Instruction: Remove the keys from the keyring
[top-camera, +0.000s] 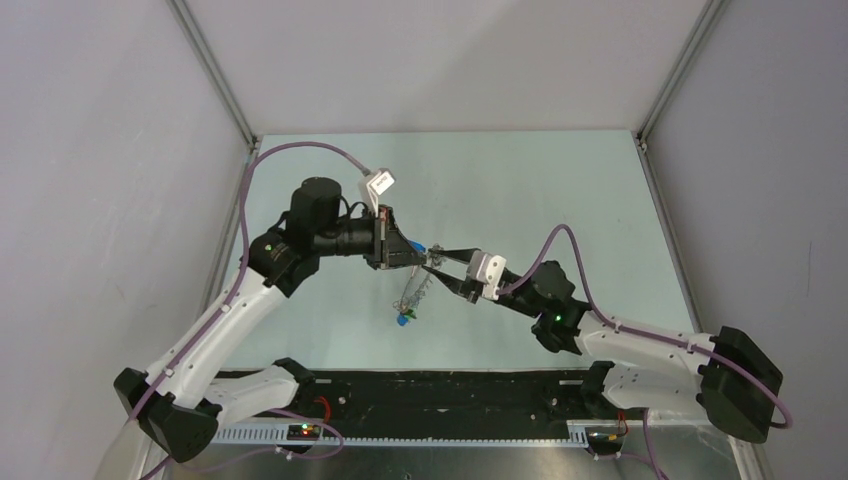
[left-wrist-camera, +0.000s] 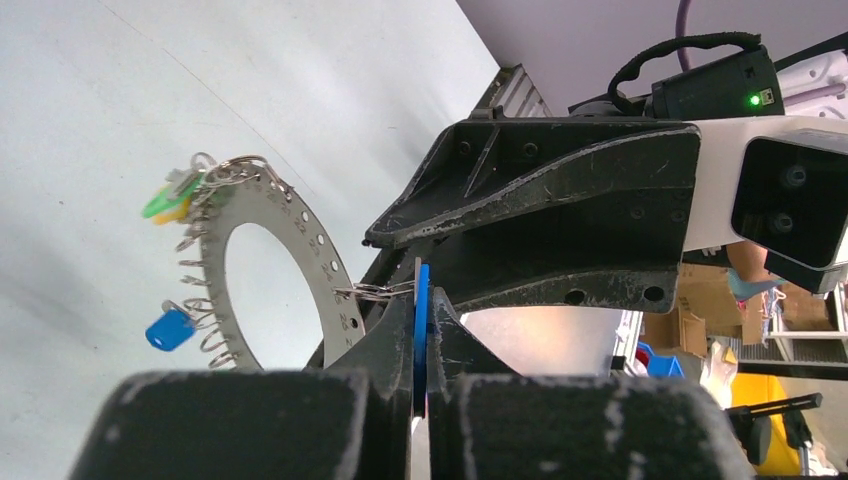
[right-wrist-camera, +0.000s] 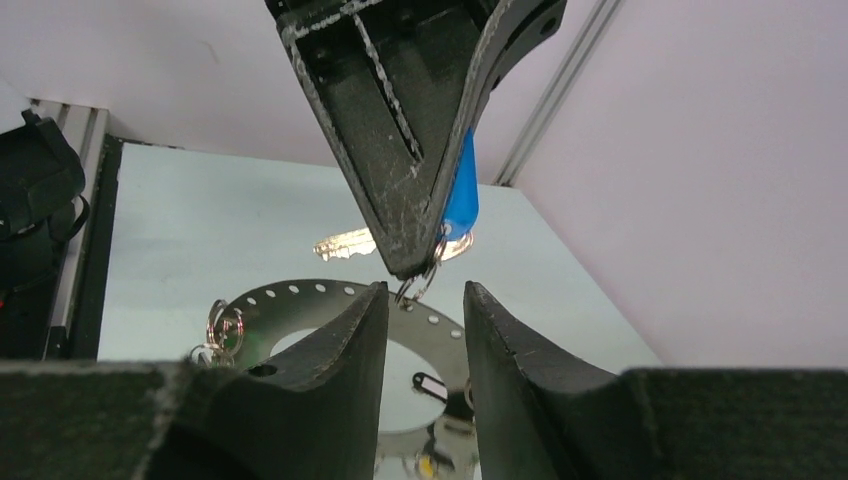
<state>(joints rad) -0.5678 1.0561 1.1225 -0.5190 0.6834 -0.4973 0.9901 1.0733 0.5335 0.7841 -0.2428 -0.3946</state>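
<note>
The keyring (left-wrist-camera: 330, 285) is a flat silver-grey hoop with holes round its rim, hanging in the air and strung with small split rings. My left gripper (left-wrist-camera: 421, 335) is shut on a blue key head (left-wrist-camera: 421, 300), which a small split ring (left-wrist-camera: 375, 292) links to the hoop. A blue-headed key (left-wrist-camera: 168, 328) and green and yellow ones (left-wrist-camera: 168, 200) hang on the far side. In the right wrist view my right gripper (right-wrist-camera: 425, 295) is open, its jaws either side of that split ring (right-wrist-camera: 418, 285), just below the left fingers (right-wrist-camera: 400, 150). In the top view both grippers (top-camera: 415, 255) (top-camera: 434, 263) meet above the hanging hoop (top-camera: 413, 292).
A small black tag with a white label (right-wrist-camera: 430, 385) shows within the hoop's opening. A silver key blade (right-wrist-camera: 345, 243) shows beside the blue head (right-wrist-camera: 462, 195). The pale green table (top-camera: 560, 190) is walled by grey panels; a black strip (top-camera: 450, 395) runs along the near edge.
</note>
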